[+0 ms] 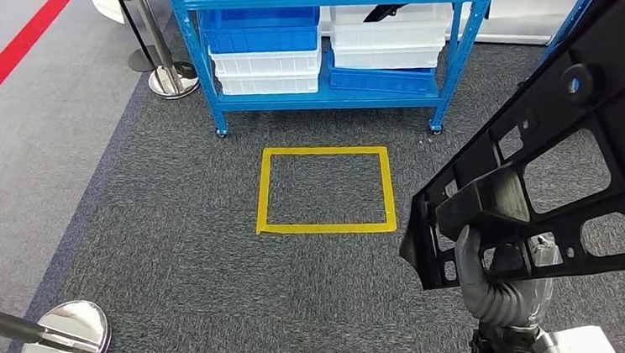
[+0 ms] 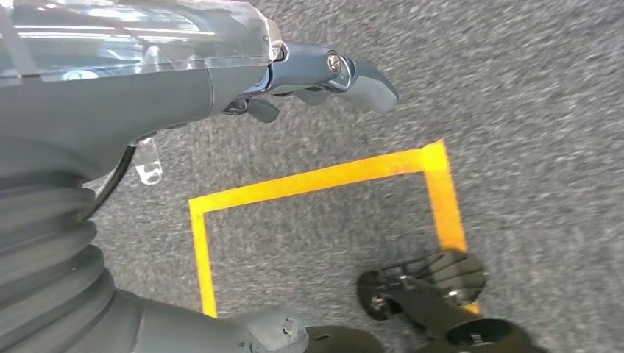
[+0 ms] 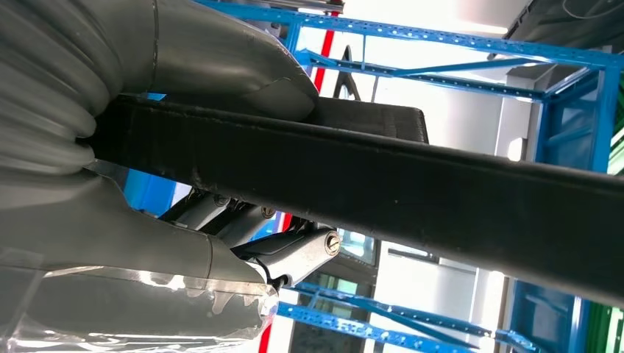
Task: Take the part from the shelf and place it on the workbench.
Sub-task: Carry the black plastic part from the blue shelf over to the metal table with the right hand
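The part [image 1: 602, 44] is a large black flat frame with several cut-out windows. It hangs tilted in the air at the right of the head view, over the carpet and away from the shelf. My right hand [image 1: 504, 292] grips it from below at its lower left end. In the right wrist view the part's black edge [image 3: 412, 176] runs across the picture, clamped between my right hand's thumb [image 3: 184, 66] and fingers. My left hand [image 2: 147, 81] hangs over the floor with its fingers apart and holds nothing.
A blue shelf [image 1: 328, 101] stands ahead with blue bins [image 1: 262, 29] and white bins [image 1: 382, 36] on its bottom level. A yellow tape square [image 1: 327, 223] marks the grey carpet before it. Chrome stanchion bases [image 1: 64, 344] [image 1: 172, 80] stand at the left, beside a red floor line [image 1: 5, 61].
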